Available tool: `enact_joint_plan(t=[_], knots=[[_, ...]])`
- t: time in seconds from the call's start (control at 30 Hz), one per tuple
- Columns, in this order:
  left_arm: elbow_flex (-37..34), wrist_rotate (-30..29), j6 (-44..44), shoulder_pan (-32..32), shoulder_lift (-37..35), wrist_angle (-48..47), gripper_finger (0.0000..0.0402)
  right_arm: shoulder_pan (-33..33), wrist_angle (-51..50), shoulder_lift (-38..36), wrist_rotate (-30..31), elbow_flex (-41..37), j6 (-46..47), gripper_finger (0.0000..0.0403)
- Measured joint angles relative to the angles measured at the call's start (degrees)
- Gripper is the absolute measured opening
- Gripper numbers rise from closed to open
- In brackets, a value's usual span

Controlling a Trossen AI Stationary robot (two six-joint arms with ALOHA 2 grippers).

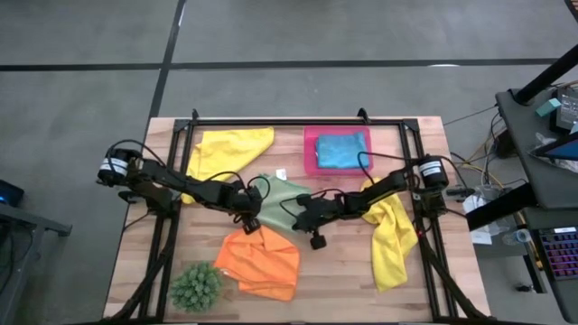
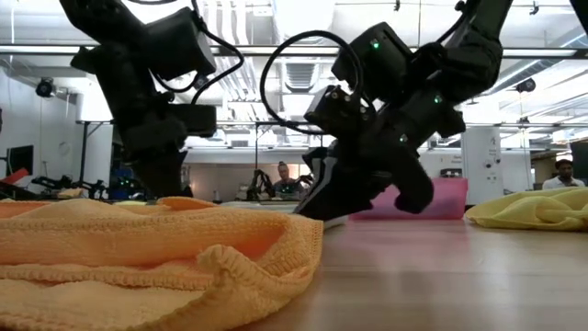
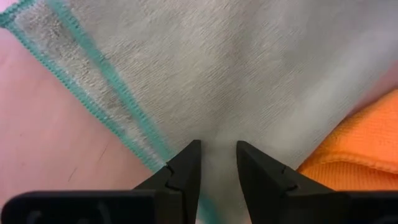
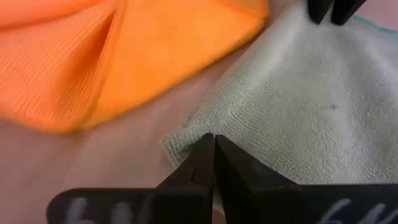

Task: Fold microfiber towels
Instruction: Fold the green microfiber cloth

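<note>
Sage green towel (image 1: 280, 200) on wooden table (image 1: 343, 271): left claw (image 3: 217, 163) partly open over it, right claw (image 4: 213, 155) pressed together.

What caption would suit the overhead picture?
Both arms meet over the sage green towel, amid yellow, orange and blue cloths on a wooden table.

Five towels: two yellow (image 1: 233, 151) (image 1: 394, 239), one green (image 1: 280, 200), one orange (image 1: 260, 263), one blue (image 1: 342, 150).
</note>
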Motion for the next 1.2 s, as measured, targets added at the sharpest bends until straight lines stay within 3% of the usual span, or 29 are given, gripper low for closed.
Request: enact_joint_plan(t=[0.4,0.9,1.13,1.2], knots=[[-0.30,0.68,0.01,-0.04,-1.17,-0.39,0.0088,-0.15,-12.53,-3.46,-2.85,2.01,-0.51,0.0008],[-0.14,-1.03,2.05,0.00,-10.80,4.30,0.0088,-0.11,-23.82,-19.69,-2.63,1.45,-1.70,0.0008],[-0.11,-1.80,7.37,1.98,-7.90,13.68,0.0088,-0.93,-23.75,-27.15,8.58,-1.98,1.90,0.0008],[-0.10,-1.79,9.04,3.59,-6.08,15.90,0.0088,-1.75,-23.94,-27.57,9.42,-2.82,2.44,0.0008]])
